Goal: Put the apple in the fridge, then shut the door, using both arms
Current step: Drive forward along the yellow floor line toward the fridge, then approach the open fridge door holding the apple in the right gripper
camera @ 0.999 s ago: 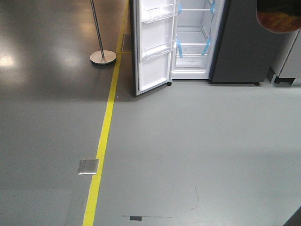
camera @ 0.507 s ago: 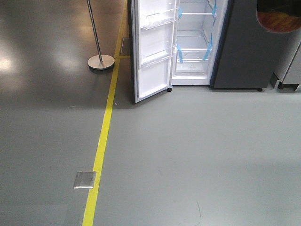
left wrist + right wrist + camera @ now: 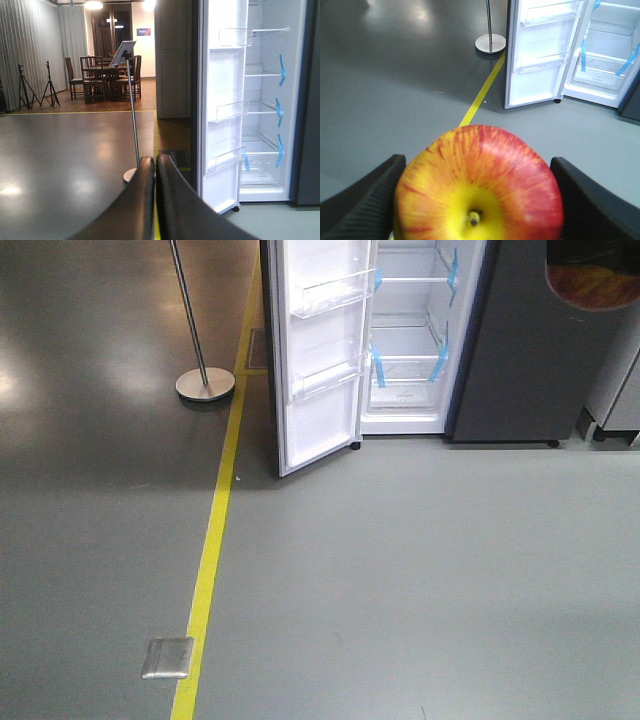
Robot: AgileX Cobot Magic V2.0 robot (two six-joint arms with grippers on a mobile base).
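while the right tool (image 3: 478,167) pinches the bottom-cropped apple (image 3: 480,185), the left tool (image 3: 155,167) sits pressed together.

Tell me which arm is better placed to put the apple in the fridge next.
Right. The right gripper holds the apple, with the open fridge ahead; the left gripper is shut and empty, free for the door.

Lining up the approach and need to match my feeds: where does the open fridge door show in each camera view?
Exterior front-facing: door at top centre, open, left of the white interior.
Left wrist-mounted: door right of centre, running the full height of the picture.
Right wrist-mounted: door at the top, right of centre, beyond the apple.
Shared landmark: the pole stand, left of the door in all three views.
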